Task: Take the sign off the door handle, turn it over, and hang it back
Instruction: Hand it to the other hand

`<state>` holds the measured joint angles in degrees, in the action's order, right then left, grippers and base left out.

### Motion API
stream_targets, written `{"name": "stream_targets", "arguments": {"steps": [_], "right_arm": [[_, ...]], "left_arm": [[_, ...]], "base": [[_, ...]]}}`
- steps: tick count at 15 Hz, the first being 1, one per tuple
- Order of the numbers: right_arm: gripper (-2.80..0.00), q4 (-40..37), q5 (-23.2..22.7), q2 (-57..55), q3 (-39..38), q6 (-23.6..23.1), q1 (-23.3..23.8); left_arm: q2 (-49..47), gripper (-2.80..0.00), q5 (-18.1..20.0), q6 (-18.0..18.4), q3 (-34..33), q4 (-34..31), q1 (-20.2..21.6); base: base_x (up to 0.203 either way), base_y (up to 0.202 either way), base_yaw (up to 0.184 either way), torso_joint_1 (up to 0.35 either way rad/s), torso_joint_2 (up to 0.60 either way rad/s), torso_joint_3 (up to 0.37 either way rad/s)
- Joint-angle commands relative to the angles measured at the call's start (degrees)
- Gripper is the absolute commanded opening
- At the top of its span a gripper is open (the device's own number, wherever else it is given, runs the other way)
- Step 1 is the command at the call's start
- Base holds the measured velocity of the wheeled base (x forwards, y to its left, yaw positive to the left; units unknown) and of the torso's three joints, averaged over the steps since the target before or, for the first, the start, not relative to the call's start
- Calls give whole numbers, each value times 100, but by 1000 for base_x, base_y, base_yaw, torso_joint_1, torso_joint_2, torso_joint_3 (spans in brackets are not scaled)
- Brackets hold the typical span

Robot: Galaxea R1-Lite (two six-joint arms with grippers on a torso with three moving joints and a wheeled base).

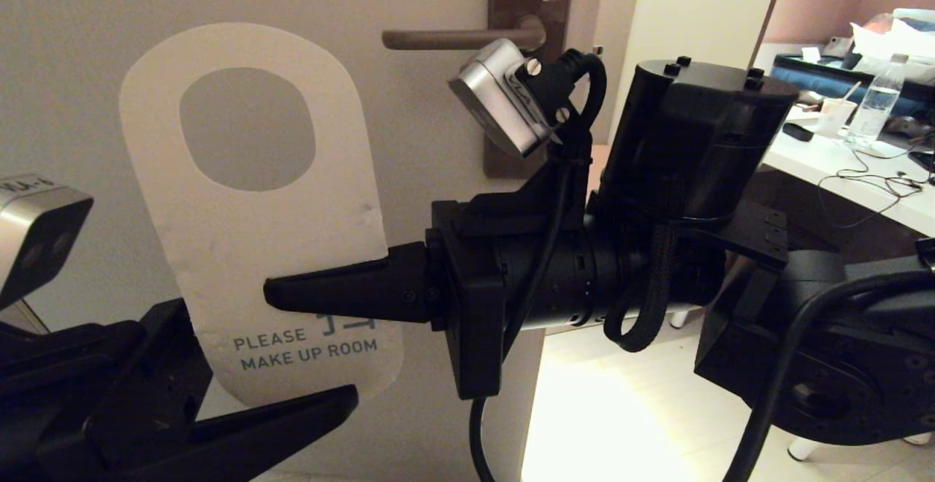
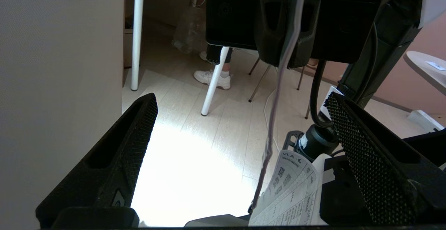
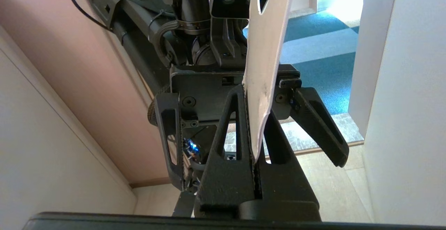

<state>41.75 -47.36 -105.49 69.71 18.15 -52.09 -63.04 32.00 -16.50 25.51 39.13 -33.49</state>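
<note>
Right gripper [image 1: 292, 293] clenched on sign [image 1: 248, 234], pinching lower right side; off-white "MAKE UP ROOM" face toward you, card upright in air, left of and below door handle [image 1: 453, 38], off it. Left gripper [image 1: 292, 409] spread wide around card's lower part, grasping nothing. Your risks: thin-edge pinch lets card swivel or slip; hole misses lever tip; card catches left fingers [image 2: 136, 132].

**Arm and gripper status**

The right gripper [image 1: 274, 293] reaches level from the right, jaws closed flat on the sign [image 1: 248, 204], which it holds upright. The left gripper [image 1: 321, 405] sits low at the left, fingers spread wide around the card's lower part, apparently touching nothing.
</note>
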Motion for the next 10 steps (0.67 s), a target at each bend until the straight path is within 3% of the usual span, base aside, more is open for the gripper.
{"name": "stream_targets", "arguments": {"steps": [1,10], "right_arm": [[-280,26,-28,-1,8,11,-3],[-280,26,-28,-51,34,-5,-82]], "left_arm": [[2,0,17,-11,-7,24,-33],[2,0,17,-20,-3,23,-167]], "base": [[0,0,0,0,0,0],[0,0,0,0,0,0]]}}
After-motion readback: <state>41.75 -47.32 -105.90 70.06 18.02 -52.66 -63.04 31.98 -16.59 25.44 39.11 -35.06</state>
